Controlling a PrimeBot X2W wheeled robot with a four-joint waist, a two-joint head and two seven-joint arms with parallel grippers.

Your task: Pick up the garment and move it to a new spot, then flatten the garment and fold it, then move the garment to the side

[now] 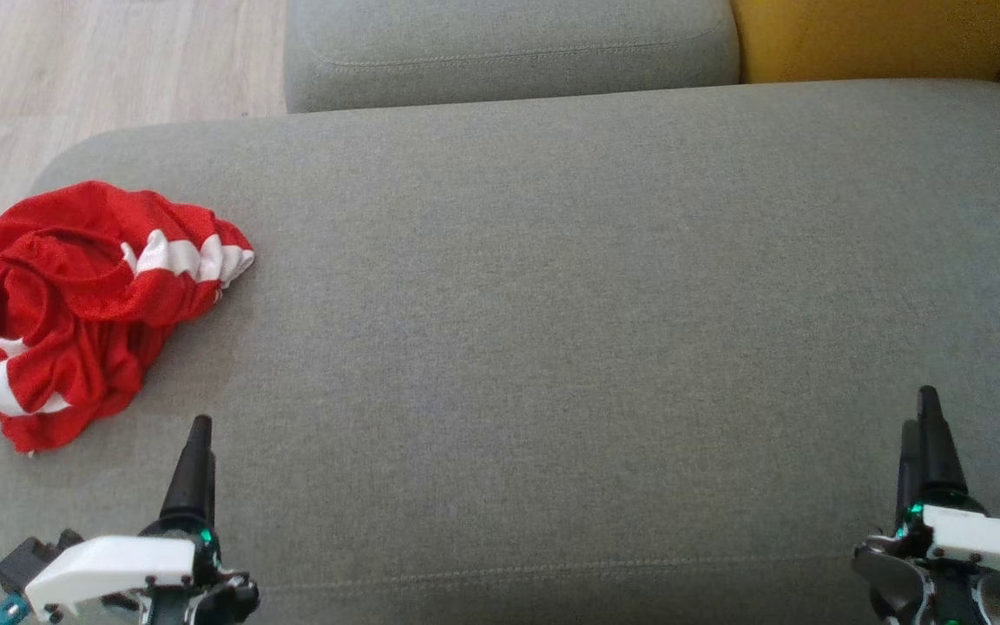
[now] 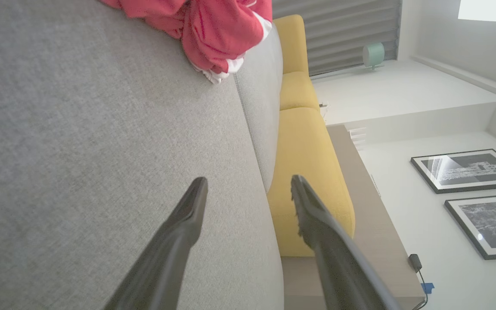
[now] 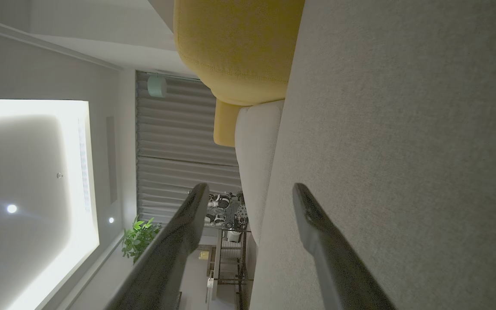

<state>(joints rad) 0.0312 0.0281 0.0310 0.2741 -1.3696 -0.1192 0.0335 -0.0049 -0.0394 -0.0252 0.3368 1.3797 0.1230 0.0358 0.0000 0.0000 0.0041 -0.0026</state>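
Observation:
A red garment (image 1: pixel 75 304) with white stripes lies crumpled in a heap at the far left of the grey cushion (image 1: pixel 552 304), reaching its left edge. In the left wrist view the garment (image 2: pixel 213 30) shows at the top. My left gripper (image 1: pixel 199 451) hovers over the cushion's front left, just right of and nearer than the heap, apart from it. Its fingers (image 2: pixel 187 215) stand open with nothing between them. My right gripper (image 1: pixel 925 434) is at the front right, far from the garment. Its fingers (image 3: pixel 317 224) are also open and empty.
A second grey cushion (image 1: pixel 509 43) lies behind the first, with a yellow cushion (image 1: pixel 873 35) at the back right. Pale wooden floor (image 1: pixel 75 78) shows beyond the cushion's left edge. The yellow seat (image 2: pixel 308 172) and framed pictures (image 2: pixel 467 170) appear in the left wrist view.

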